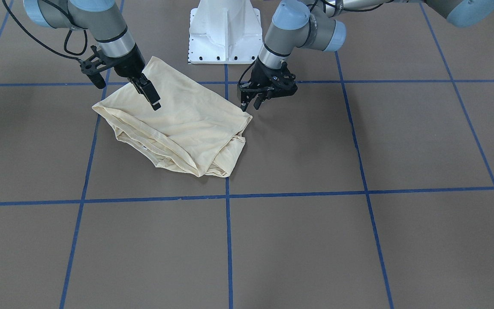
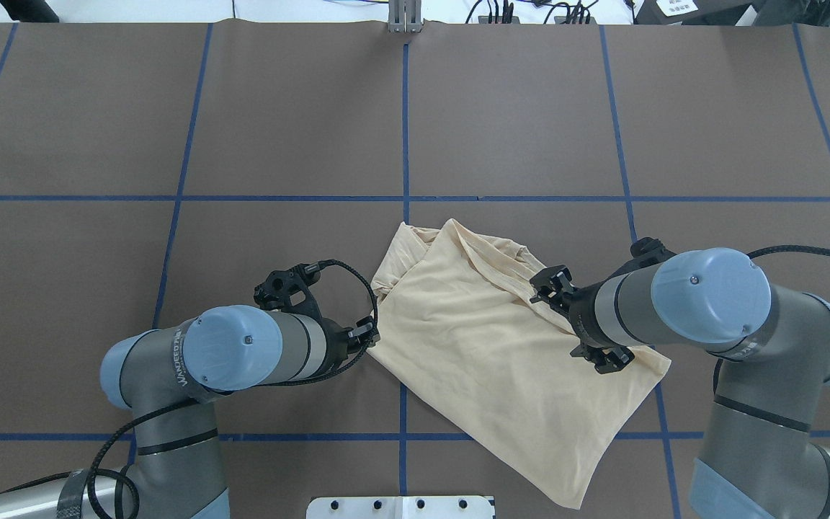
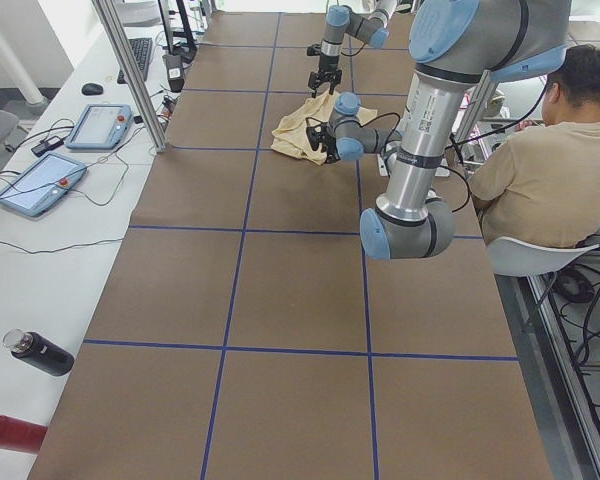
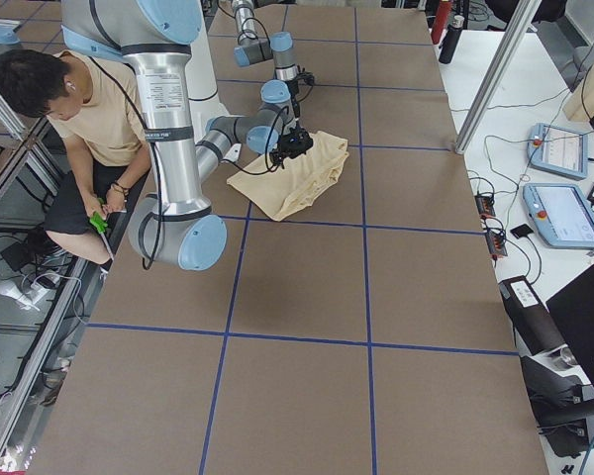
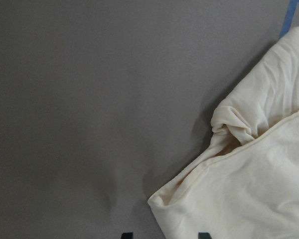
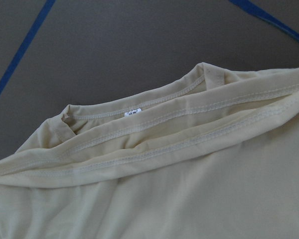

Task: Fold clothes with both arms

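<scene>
The pale cream-yellow shirt lies folded into a rough rectangle on the brown table, just in front of the robot's base. It also shows in the overhead view. Its navy print is hidden. The collar and the small white neck label lie on the side away from the robot. My left gripper is open, low at the shirt's corner, which lies between the fingertips. My right gripper hangs over the shirt's other end and looks open, with no cloth in it. Its fingers do not show in the right wrist view.
The white pedestal base stands just behind the shirt. Blue tape lines cross the table in a grid. A seated person is beside the robot. Tablets and a dark bottle lie on the side bench.
</scene>
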Robot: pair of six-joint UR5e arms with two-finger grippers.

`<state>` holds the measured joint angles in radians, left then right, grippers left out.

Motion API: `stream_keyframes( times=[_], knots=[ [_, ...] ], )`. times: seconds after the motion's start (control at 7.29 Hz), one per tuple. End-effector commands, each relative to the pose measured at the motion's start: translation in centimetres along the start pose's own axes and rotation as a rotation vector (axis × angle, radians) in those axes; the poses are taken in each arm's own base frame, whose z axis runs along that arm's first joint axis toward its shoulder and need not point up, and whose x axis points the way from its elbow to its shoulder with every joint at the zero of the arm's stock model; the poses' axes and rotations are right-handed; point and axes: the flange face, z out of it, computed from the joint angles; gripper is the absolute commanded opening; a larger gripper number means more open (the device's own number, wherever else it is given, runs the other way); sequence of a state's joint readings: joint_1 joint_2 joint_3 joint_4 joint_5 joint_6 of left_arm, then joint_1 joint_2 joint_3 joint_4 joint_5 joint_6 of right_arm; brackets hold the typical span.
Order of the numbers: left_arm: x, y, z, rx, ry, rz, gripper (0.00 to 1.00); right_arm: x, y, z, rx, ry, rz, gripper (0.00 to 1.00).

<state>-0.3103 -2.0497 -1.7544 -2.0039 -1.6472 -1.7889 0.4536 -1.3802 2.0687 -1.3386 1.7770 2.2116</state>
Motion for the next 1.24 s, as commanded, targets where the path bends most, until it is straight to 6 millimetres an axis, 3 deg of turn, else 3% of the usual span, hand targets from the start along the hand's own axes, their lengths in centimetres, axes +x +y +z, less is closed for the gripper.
stream_keyframes(
  times=[0.0,0.27,0.82,1.1],
  knots=[
    [0.5,0.0,1.2,0.0,-0.004,0.003,0.52,-0.2,-0.7,0.2,0.012,0.003,0.004,1.0],
    [0.7,-0.2,1.1,0.003,0.0,0.001,0.38,-0.2,-0.7,0.2,0.009,0.002,0.004,1.0],
    [0.4,-0.9,1.5,0.014,-0.009,0.018,0.37,-0.1,-0.9,0.4,0.014,0.009,0.005,1.0],
    [0.0,-1.4,2.3,0.021,-0.026,0.014,0.1,-0.1,-0.9,0.6,0.016,0.011,0.006,1.0]
  ],
)
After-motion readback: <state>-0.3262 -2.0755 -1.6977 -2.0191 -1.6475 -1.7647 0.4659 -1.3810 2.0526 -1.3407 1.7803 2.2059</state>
